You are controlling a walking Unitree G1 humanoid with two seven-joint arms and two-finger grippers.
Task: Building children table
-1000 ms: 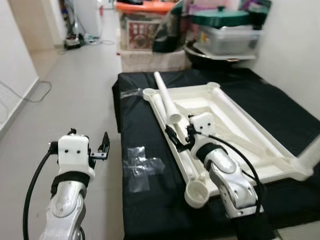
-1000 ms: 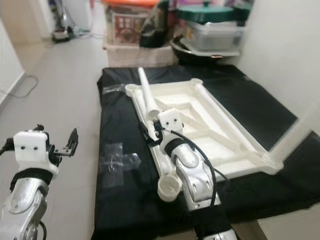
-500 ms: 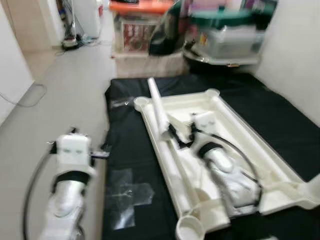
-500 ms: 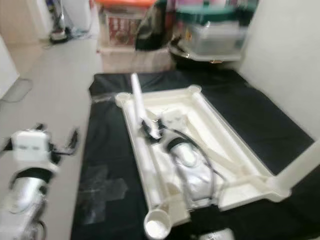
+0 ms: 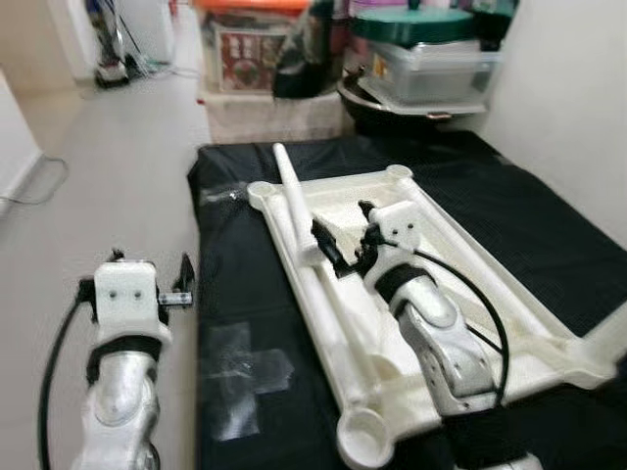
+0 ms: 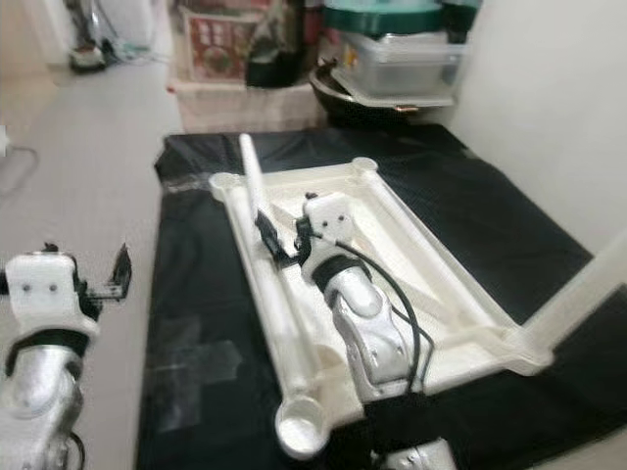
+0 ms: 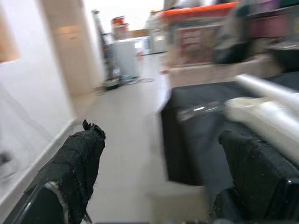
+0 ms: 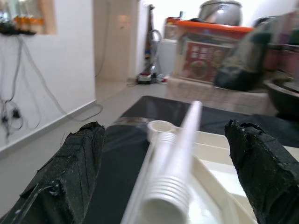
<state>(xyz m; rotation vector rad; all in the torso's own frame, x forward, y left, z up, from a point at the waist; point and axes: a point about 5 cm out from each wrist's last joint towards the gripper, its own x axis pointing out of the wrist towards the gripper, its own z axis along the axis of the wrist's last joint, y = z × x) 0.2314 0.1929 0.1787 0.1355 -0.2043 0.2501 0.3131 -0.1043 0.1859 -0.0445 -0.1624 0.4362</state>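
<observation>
The white plastic table top (image 5: 472, 266) lies upside down on a black cloth (image 5: 549, 211). A loose white leg tube (image 5: 292, 191) rests along its left rim, pointing away from me. My right gripper (image 5: 341, 235) is open at the tube's near end. In the right wrist view the threaded end of the leg (image 8: 168, 200) sits between the wide-apart fingers (image 8: 70, 172). Another white leg (image 6: 578, 294) stands up from the near right corner socket. My left gripper (image 5: 152, 260) hangs open over the floor left of the cloth, holding nothing.
An empty round socket (image 5: 362, 438) marks the near left corner of the table top. A clear plastic sheet (image 5: 245, 377) lies on the cloth. Storage boxes (image 5: 265, 59) and a green-lidded tub (image 5: 421, 49) stand behind. A wall runs along the right; open floor (image 5: 108, 147) lies left.
The camera has shifted, so the scene sits differently in the picture. My right gripper stays at the loose leg's near end. The left arm hangs much as before.
</observation>
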